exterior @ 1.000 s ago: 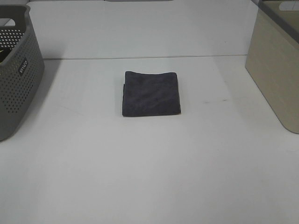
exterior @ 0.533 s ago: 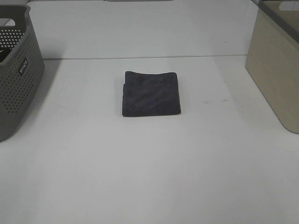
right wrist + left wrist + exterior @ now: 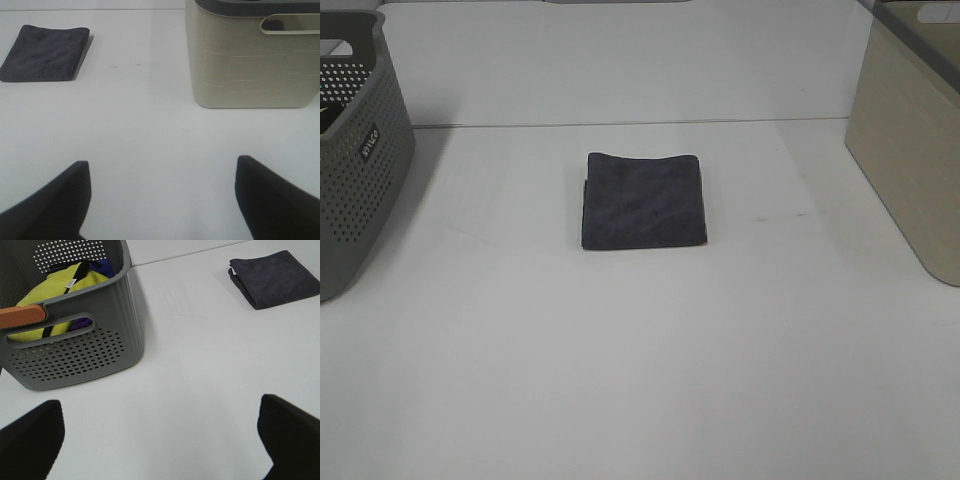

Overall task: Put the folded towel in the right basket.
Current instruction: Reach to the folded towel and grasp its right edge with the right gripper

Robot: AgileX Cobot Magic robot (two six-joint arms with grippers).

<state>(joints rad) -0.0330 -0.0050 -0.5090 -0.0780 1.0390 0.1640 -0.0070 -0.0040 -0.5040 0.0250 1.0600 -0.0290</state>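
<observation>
- The task is only beginning: the dark grey folded towel [image 3: 643,202] is lying flat in the middle of the white bench [image 3: 640,380], and nothing is touching it.
- The beige solid-walled plastic basket [image 3: 910,150] is standing at the right edge of the bench, well apart from the towel. It is the goal, and the towel is not yet in it.
- The grey perforated plastic basket [image 3: 360,170] is standing at the left edge, with a yellow cloth [image 3: 45,300] inside; I judge it is not taking part in this task.
- The step in hand is, I think, the approach to the towel. The next move is calling for one claw to travel to the towel, come down over an edge, and close on all the folded layers together so that it is not unfolding when lifted.
- The right claw [image 3: 162,195] is hanging wide open above bare bench and holding nothing, with the towel and the beige basket both ahead of it.
- The left claw [image 3: 160,435] is also standing wide open and empty, beside the grey basket.
- Neither arm is showing in the high view, so both are waiting outside it.
</observation>
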